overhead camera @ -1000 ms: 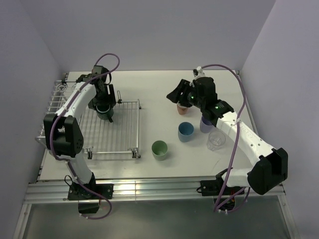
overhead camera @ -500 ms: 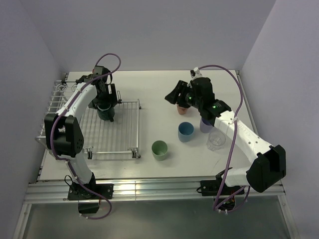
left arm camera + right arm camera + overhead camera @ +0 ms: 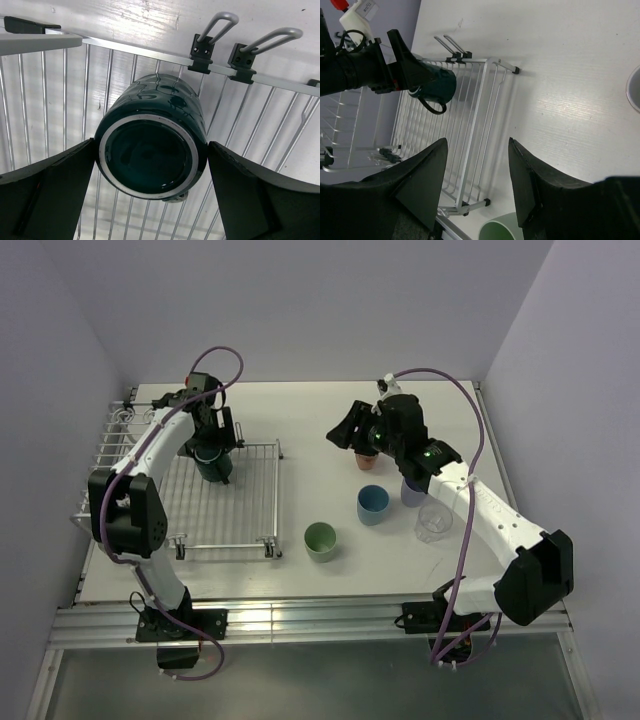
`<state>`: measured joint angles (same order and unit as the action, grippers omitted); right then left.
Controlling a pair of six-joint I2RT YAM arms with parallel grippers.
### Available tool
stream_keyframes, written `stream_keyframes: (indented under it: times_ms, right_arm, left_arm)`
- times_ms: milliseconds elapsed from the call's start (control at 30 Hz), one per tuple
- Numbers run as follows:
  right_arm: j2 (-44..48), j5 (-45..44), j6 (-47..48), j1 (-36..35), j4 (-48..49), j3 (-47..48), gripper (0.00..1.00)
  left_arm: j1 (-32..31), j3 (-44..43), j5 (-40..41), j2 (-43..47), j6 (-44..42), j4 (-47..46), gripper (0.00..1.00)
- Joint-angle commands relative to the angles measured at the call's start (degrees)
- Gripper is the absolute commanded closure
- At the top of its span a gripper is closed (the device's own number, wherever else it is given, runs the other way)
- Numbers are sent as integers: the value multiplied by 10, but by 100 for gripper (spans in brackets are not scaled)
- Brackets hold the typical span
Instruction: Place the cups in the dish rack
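My left gripper [image 3: 212,445] is open around the dark green mug [image 3: 214,466] over the far part of the dish rack [image 3: 245,510]. In the left wrist view the mug [image 3: 150,155] is between my fingers, its mouth facing the camera, above the rack bars [image 3: 45,100]. My right gripper [image 3: 346,429] is open and empty, above the table next to the salmon-orange cup [image 3: 365,460]. The blue cup [image 3: 372,504], lavender cup [image 3: 411,492], clear cup [image 3: 434,522] and pale green cup [image 3: 320,540] stand on the table.
The rack's raised wire side basket [image 3: 108,445] is at the far left. The right wrist view shows the rack [image 3: 480,110], the mug [image 3: 434,82] and the pale green cup's rim [image 3: 502,229] between my open fingers [image 3: 427,170].
My right gripper has drifted a little to the left, still open. My left gripper has opened slightly wider around the mug.
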<state>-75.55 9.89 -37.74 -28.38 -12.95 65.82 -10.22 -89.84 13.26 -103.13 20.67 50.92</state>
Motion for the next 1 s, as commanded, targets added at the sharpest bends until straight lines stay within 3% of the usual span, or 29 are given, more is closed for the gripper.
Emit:
stream_keyframes:
  times_ms: [0, 433, 667, 967]
  right_arm:
    - [-2, -14, 12, -9, 7, 32, 41]
    - [1, -68, 38, -39, -35, 51, 41]
    - [27, -172, 84, -154, -109, 39, 43]
    - [37, -314, 55, -324, -168, -33, 47]
  left_arm:
    - [2, 0, 30, 54, 6, -6, 1]
    - [-45, -22, 70, 102, 9, 16, 1]
    - [-92, -32, 55, 154, 16, 14, 1]
    - [-107, -24, -7, 217, 18, -11, 1]
